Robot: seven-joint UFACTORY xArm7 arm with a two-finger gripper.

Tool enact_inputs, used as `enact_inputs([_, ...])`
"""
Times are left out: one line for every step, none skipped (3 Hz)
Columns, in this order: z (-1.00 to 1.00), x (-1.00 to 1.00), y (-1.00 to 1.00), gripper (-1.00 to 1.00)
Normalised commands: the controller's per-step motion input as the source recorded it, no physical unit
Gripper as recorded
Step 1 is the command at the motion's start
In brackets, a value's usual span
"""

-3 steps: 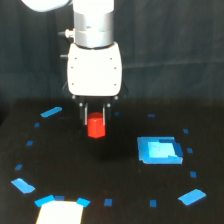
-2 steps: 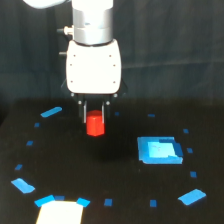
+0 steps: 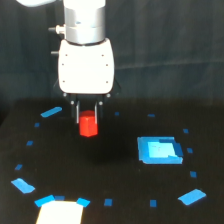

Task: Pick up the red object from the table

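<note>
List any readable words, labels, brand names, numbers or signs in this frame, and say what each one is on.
None can be read. The white tool housing, the red block, the blue square patch and the black table show no lettering; the small blue tape marks are plain.

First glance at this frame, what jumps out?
The red object stands out first, bright against the black table, held between the fingers of the tool under the big white arm head, upper centre. Next is the blue square patch toward the exterior view's right, then a white sheet at the bottom edge.
</note>
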Motion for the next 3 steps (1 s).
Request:
enact_inputs([0.70, 0.19, -0.08, -1.00])
enact_inputs([-0.42, 0.18, -0.04, -1.00])
enact_inputs([0.06, 0.11, 0.28, -0.69])
